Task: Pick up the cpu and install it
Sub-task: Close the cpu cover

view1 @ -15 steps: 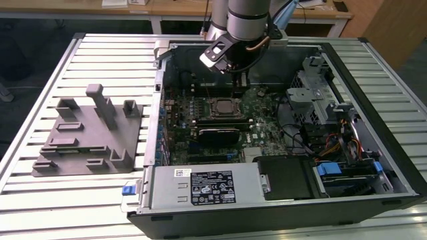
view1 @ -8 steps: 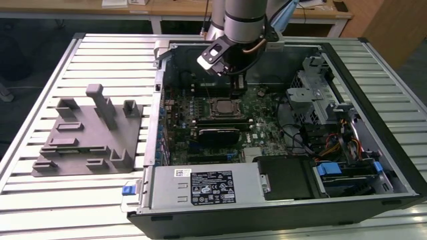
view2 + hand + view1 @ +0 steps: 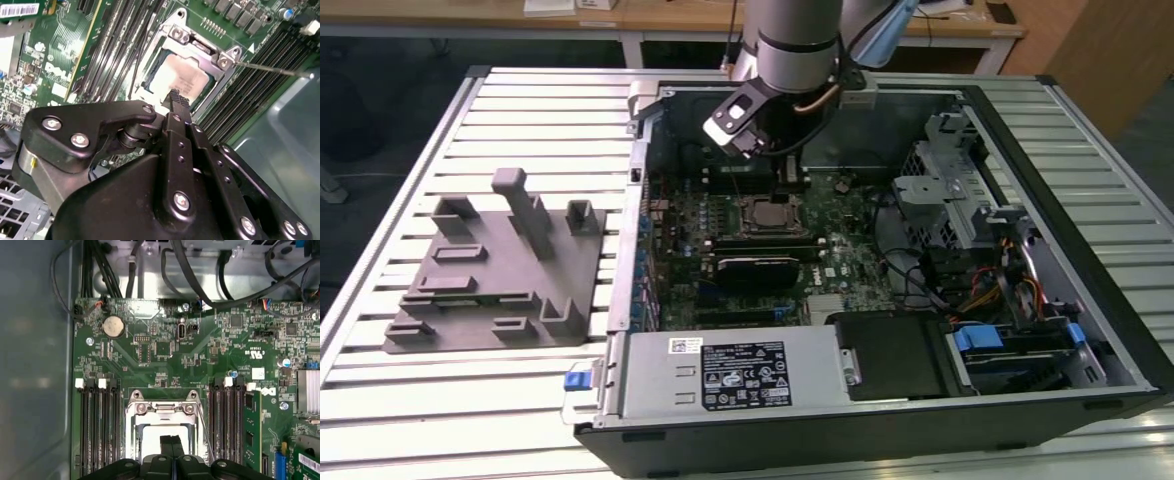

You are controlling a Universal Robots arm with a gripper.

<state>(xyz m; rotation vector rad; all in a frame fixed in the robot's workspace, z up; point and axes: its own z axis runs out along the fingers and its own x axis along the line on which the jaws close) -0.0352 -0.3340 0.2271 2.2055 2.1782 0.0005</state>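
The cpu (image 3: pixel 184 79) is a pale silver-grey square lying flat in the metal-framed socket (image 3: pixel 186 409) on the green motherboard (image 3: pixel 165 355); it appears as a pale patch, cpu (image 3: pixel 149 441), in the first wrist view. My gripper (image 3: pixel 175 96) hangs just above the cpu's edge with its black fingers pressed together and nothing between them. The same closed tips, gripper (image 3: pixel 171 439), sit over the cpu's near edge. In the exterior view the gripper (image 3: pixel 790 172) hovers above the socket (image 3: pixel 771 212) inside the open computer case (image 3: pixel 1067 300).
A thin metal socket lever (image 3: pixel 272 69) sticks out beside the socket. Memory slots (image 3: pixel 97 430) flank it on both sides. A grey plastic fixture (image 3: pixel 494 270) with upright blocks stands at the exterior view's left. A black glossy module (image 3: pixel 754 268), power supply (image 3: pixel 720 370) and drive cage (image 3: pixel 947 200) crowd the case.
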